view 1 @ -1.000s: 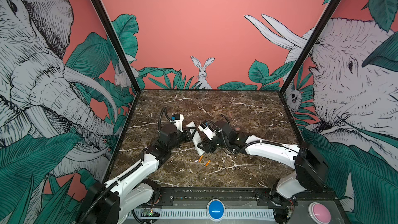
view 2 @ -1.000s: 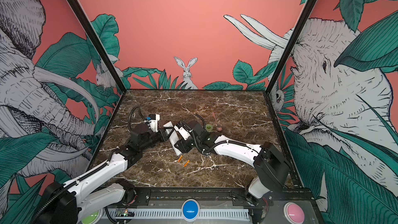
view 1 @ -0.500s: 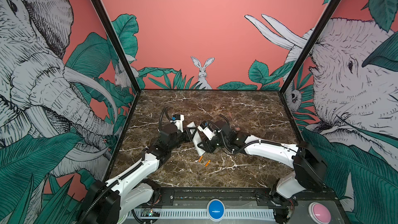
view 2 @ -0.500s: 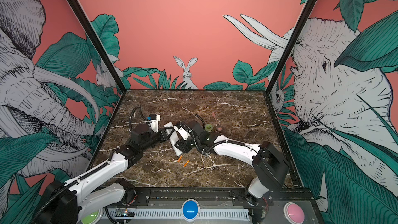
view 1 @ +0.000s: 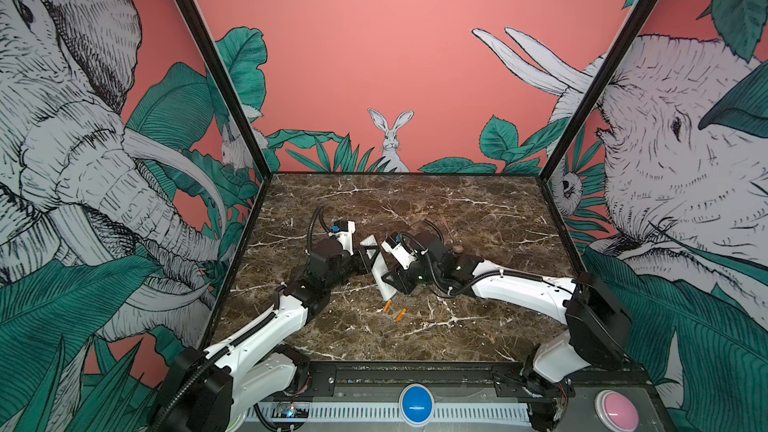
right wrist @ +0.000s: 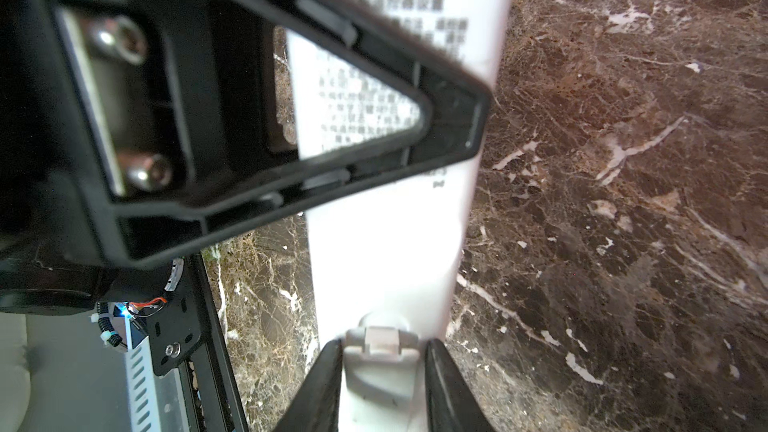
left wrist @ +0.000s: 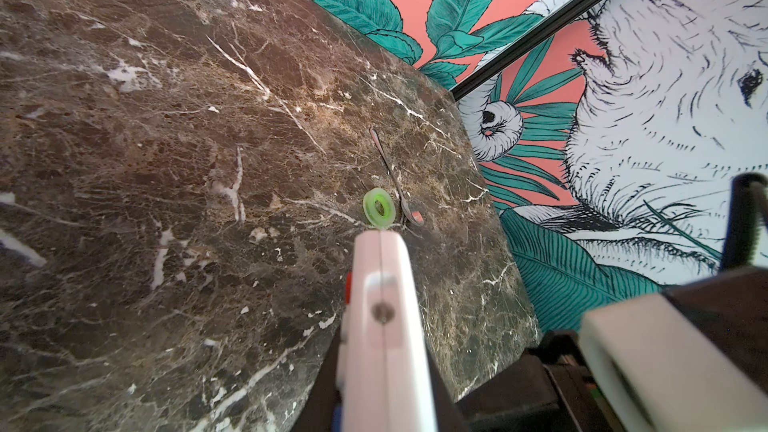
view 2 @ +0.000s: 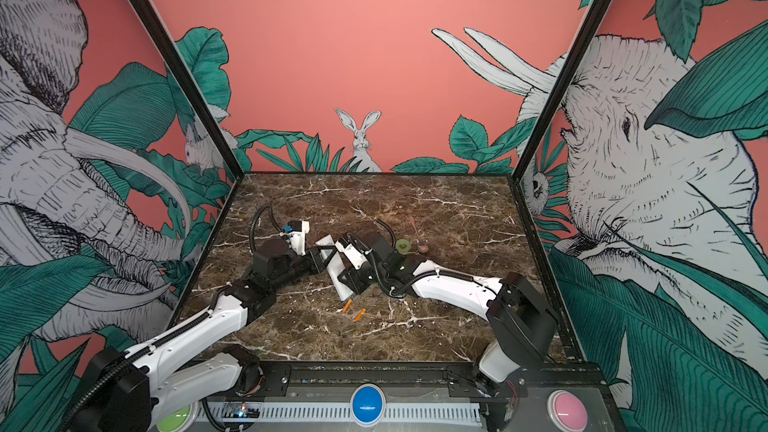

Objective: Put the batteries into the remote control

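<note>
right gripper (right wrist: 382, 353) had narrowed onto the remote control (view 1: 380, 272), gripping its near end; left gripper (view 1: 369, 252) clenched its far part; both batteries (view 1: 387, 306) lay on the table (view 1: 457, 326) just beside it.

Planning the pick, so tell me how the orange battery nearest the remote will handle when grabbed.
The battery is a slim cylinder lying on the smooth marble table, so a nudge would probably roll it. It looks rigid and small, so it may squirt out of an off-centre pinch.
</note>
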You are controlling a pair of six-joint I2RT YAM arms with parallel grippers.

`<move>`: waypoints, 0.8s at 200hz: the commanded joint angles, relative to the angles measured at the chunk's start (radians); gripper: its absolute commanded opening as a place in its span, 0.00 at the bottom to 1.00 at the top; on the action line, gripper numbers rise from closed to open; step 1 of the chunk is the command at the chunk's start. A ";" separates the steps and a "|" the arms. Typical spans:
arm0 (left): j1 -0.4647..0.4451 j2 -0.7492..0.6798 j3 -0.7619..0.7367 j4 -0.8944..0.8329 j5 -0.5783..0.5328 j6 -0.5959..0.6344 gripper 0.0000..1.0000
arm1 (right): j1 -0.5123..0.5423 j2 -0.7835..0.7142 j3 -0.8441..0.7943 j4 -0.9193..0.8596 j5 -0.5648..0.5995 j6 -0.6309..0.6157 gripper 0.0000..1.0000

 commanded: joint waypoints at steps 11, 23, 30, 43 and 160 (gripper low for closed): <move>-0.004 -0.008 0.005 0.052 0.026 -0.021 0.00 | 0.004 0.012 0.002 0.049 -0.024 -0.014 0.31; -0.003 -0.008 0.005 0.050 0.026 -0.020 0.00 | 0.004 0.014 0.001 0.051 -0.027 -0.013 0.30; -0.004 -0.009 0.005 0.047 0.026 -0.021 0.00 | 0.004 0.013 0.000 0.053 -0.029 -0.013 0.29; -0.003 -0.009 0.004 0.045 0.024 -0.020 0.00 | 0.004 0.012 0.000 0.053 -0.032 -0.014 0.27; -0.004 -0.013 0.003 0.032 0.012 -0.020 0.00 | 0.006 -0.020 -0.020 0.082 -0.047 -0.030 0.17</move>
